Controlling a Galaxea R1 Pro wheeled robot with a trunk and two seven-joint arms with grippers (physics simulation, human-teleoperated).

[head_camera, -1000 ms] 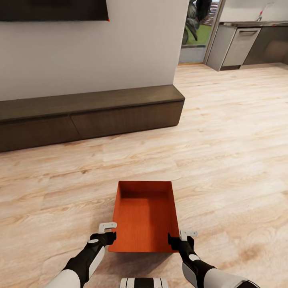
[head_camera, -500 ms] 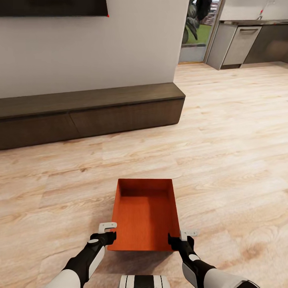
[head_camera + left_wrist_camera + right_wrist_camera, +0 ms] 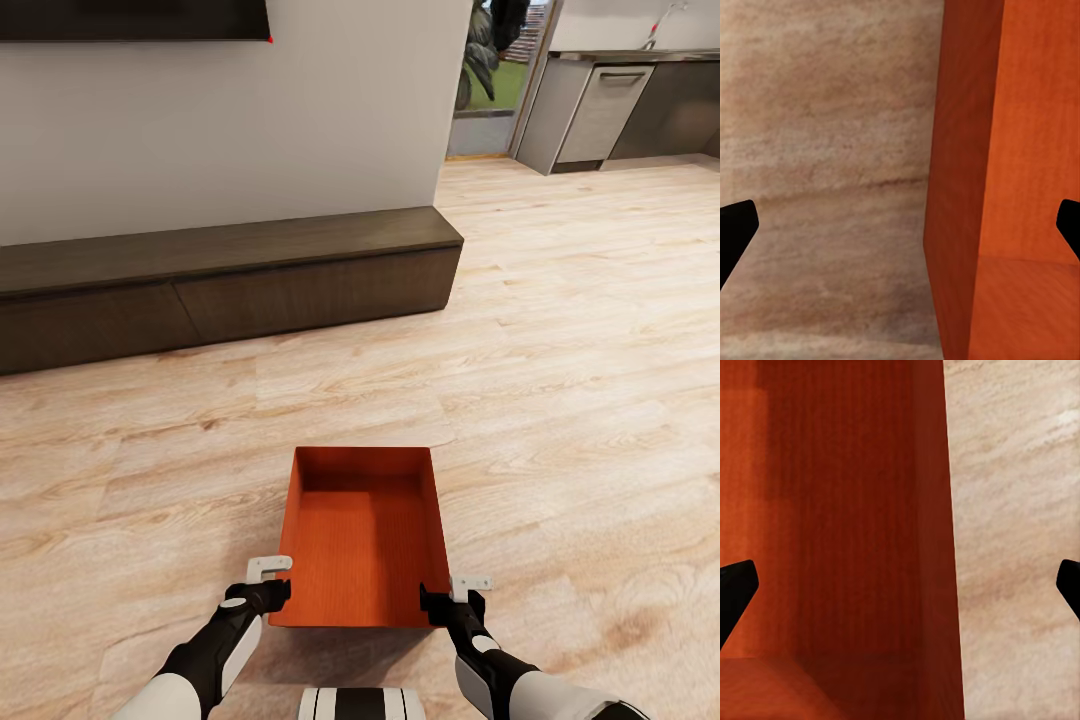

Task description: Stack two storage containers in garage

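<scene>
One orange-red storage container [image 3: 360, 540] sits on the light wood-plank living room floor [image 3: 560, 400], right in front of me, its open top facing up. My left gripper [image 3: 275, 585] is at its near left corner. In the left wrist view the container [image 3: 1020, 150] has its left wall between the widely spread fingers of the left gripper [image 3: 902, 229], which is open. My right gripper [image 3: 452, 595] is at the near right corner. The right wrist view has the container [image 3: 847, 510] wall between the spread fingers of the right gripper [image 3: 900, 589], also open.
A long low dark-brown cabinet [image 3: 230, 280] runs along the white wall ahead, under a black TV screen [image 3: 130, 20]. At the back right an opening leads to grey kitchen units [image 3: 600, 110] and a plant [image 3: 480, 50]. Wood floor stretches to the right.
The whole picture has shifted slightly upward since a second ago, so the camera moved. Grippers and container keep the same relation.
</scene>
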